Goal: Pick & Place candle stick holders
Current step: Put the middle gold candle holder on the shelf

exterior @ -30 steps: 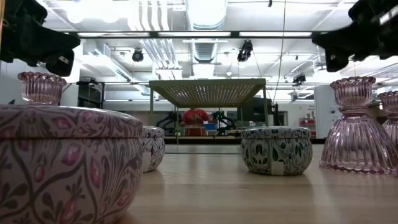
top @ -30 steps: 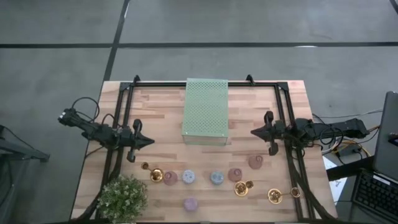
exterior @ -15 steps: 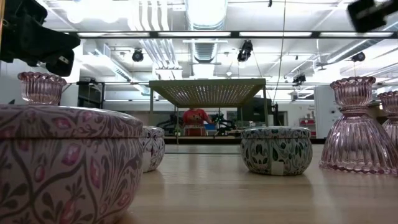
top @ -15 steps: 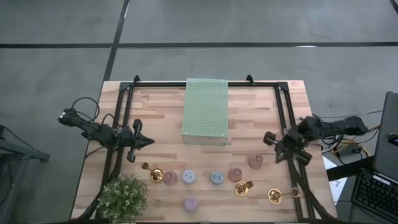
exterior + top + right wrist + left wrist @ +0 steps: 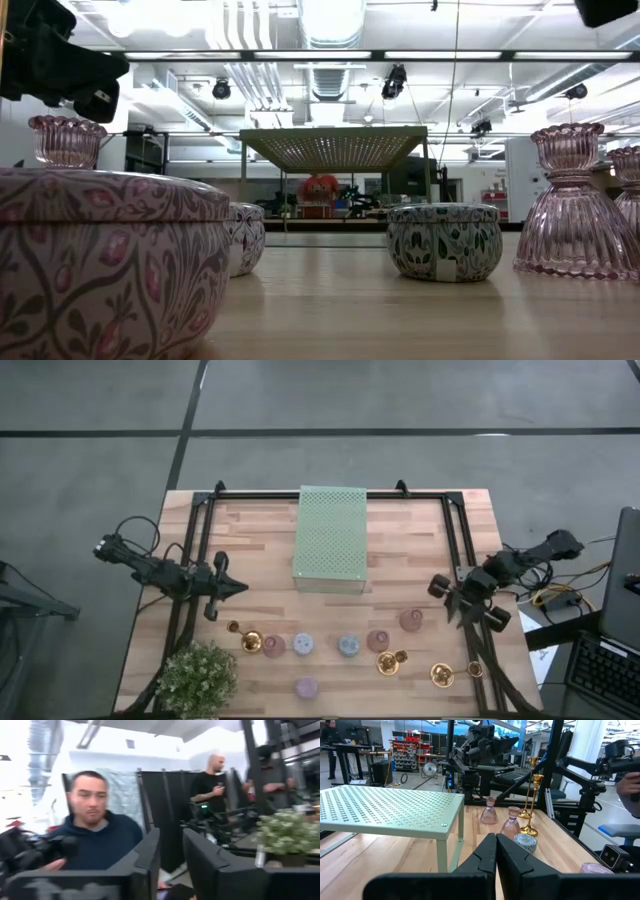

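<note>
Pink holder (image 5: 410, 620) sits nearest the right gripper (image 5: 452, 600), its fingers slightly parted (nothing held); I'd widen, then descend squarely over it.

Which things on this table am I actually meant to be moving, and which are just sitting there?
For the job:
- gold candle stick holders, near the table's front edge
- round pastel holders, in the same row

Just lying about:
- potted plant, at the front left corner
- pale green perforated stand, at the back middle
</note>
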